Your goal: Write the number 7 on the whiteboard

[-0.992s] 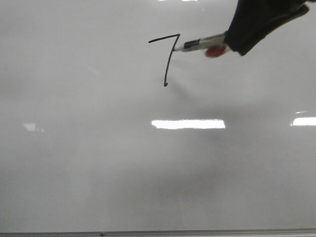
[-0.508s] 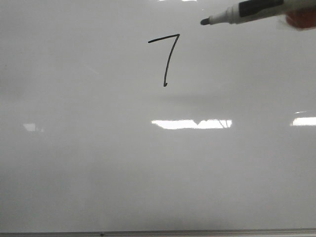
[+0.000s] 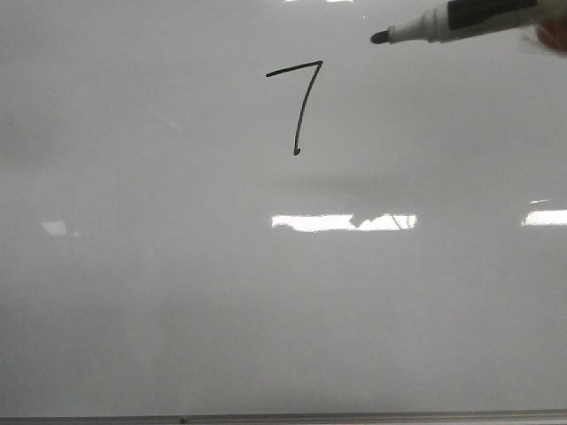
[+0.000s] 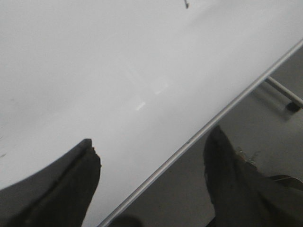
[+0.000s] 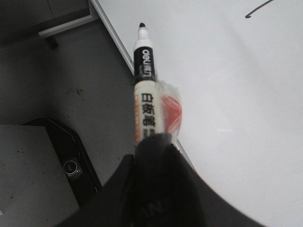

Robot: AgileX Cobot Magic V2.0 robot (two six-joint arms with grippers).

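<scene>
The number 7 (image 3: pixel 299 102) is drawn in black on the whiteboard (image 3: pixel 177 292), upper middle in the front view. A marker (image 3: pixel 443 22) with a black tip pokes in at the top right, clear of the digit. In the right wrist view my right gripper (image 5: pixel 154 142) is shut on the marker (image 5: pixel 147 99), which has a red-and-clear wrap by the fingers, beside the whiteboard (image 5: pixel 227 71); a stroke of the 7 (image 5: pixel 258 9) shows at the frame's edge. My left gripper (image 4: pixel 152 139) is open and empty over the whiteboard's metal bottom edge (image 4: pixel 213 125).
Bright rectangular light reflections (image 3: pixel 341 222) lie across the board. A black device (image 5: pixel 71 161) and a grey stand leg (image 5: pixel 66 26) are on the floor beside the board. Another stand leg (image 4: pixel 284 94) shows past the board's edge in the left wrist view.
The marker tip has come away from beside the 7 and moved up and to the right. The right gripper's dark body has left the front view. The left gripper shows no change.
</scene>
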